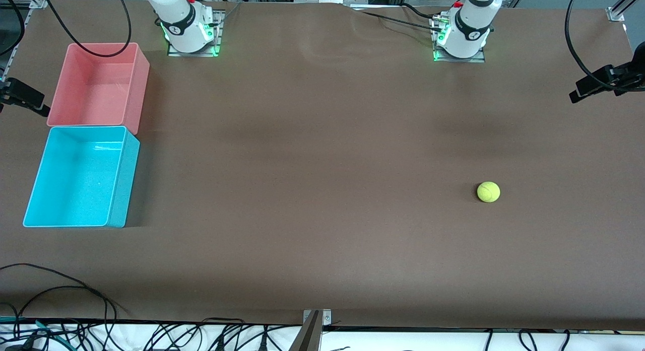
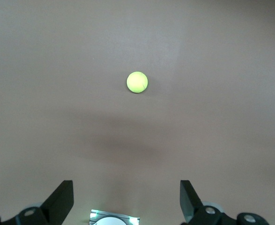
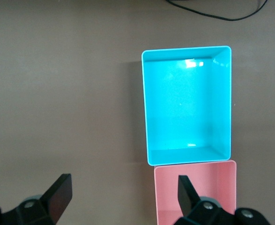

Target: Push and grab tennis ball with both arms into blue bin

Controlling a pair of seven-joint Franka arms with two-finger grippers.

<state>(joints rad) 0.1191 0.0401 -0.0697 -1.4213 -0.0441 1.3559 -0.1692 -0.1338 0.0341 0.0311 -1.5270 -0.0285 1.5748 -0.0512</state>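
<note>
Jaws on both arms stand wide apart, nothing between them. Left gripper [image 2: 127, 206] hangs high over bare table w/ the tennis ball [image 2: 137, 82] well clear of its black, wedge-shaped fingertips [image 2: 62, 199]. Right gripper [image 3: 123, 201] hangs high over the table beside the bins, one fingertip [image 3: 186, 192] over the pink bin [image 3: 196, 180].

Ball sits alone on the table [image 1: 322, 190] toward the left arm's end, nearer the front camera than the left arm's base [image 1: 461, 39]; open room all round it. It's small, round, fuzzy yellow-green w/ a faint curved seam.

Blue bin [image 1: 123, 180] is at the right arm's end, well apart from the ball: rectangular, thin-walled glossy plastic, speckled floor, nothing in it. Pink bin of matching shape touches its short wall, farther from the front camera. Table covering is matte brown. Black cables [image 1: 60, 290] trail along the table's near edge.
</note>
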